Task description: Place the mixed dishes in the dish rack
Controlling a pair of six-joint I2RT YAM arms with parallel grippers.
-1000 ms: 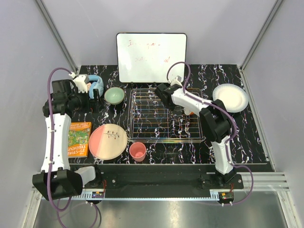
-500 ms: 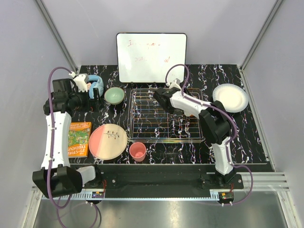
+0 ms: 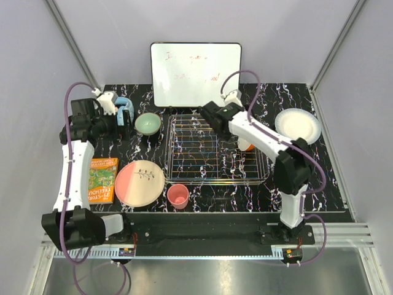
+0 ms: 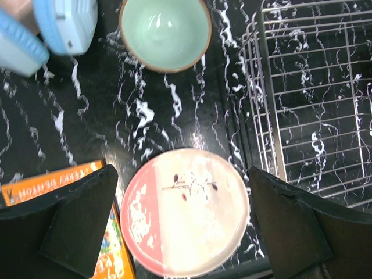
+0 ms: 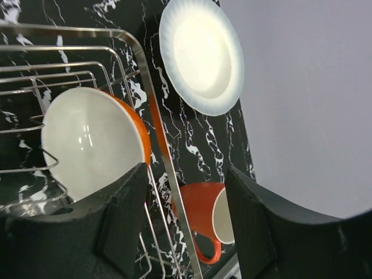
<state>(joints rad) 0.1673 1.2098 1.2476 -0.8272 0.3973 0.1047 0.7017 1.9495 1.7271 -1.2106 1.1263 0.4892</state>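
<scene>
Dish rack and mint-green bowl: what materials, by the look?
Dish rack: thin silver bars with bright glints, likely chromed or stainless steel wire. Mint-green bowl: glossy glaze with sharp highlights and a brownish rim, probably ceramic, though glossy plastic can't be excluded.

a lab-style robot test booth: plain grey walls (image 3: 37,61), aluminium corner posts (image 3: 73,46), black marbled table (image 3: 233,196).

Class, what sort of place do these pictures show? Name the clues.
Probably a robot test cell, not a kitchen: a left arm and right arm bolted at the table edge, a whiteboard behind, and a dish rack staged between them.
</scene>
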